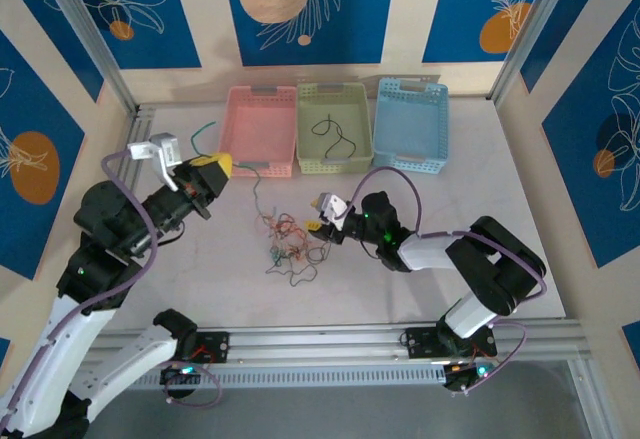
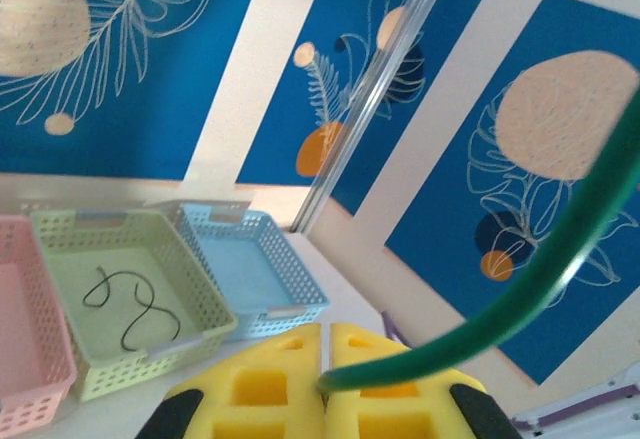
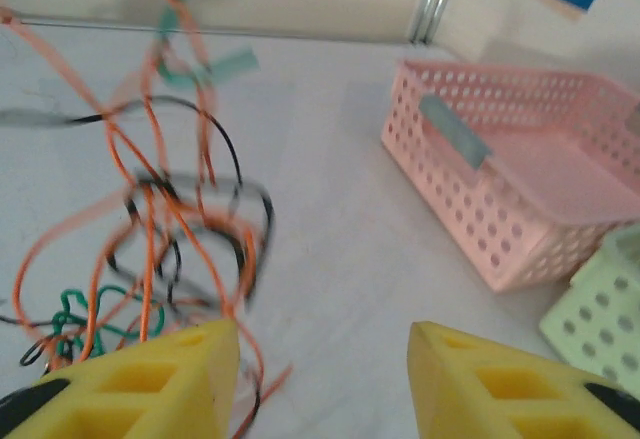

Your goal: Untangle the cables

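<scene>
Left gripper [image 2: 326, 347] pinches a thin green wire [image 2: 555, 269] raised at far left, right gripper [image 3: 322, 331] gapes empty beside the mid-table tangle of thin orange, black and green wires [image 1: 285, 244]; best pin the knot and draw green out slowly.

Walls [image 1: 205, 9] cream w/ blue panels [image 1: 340, 19], white leaf outlines & orange/peach discs. Metal posts [image 1: 85, 34] at back corners. Pale bench [image 1: 500, 189]; aluminium rail [image 1: 330, 342] along near edge. Light even.
</scene>
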